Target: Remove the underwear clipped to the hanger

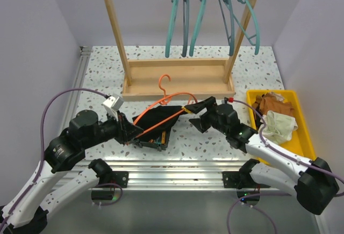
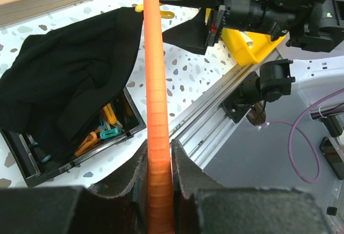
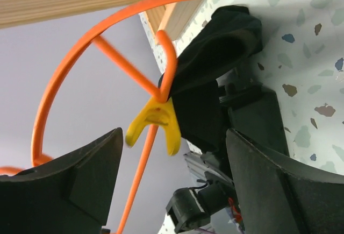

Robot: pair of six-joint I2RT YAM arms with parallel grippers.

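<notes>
Slippage is threatening — wide right jaws are flanking the yellow clip [image 3: 156, 123] on black underwear [image 3: 215, 56], and a skewed pinch could wrench the hanger [image 2: 153, 83] from clamped left jaws.

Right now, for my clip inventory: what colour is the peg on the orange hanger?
Yellow peg; best in the right wrist view.

The black underwear [image 2: 70, 78] covers most of the clip box [image 2: 133, 117].
</notes>
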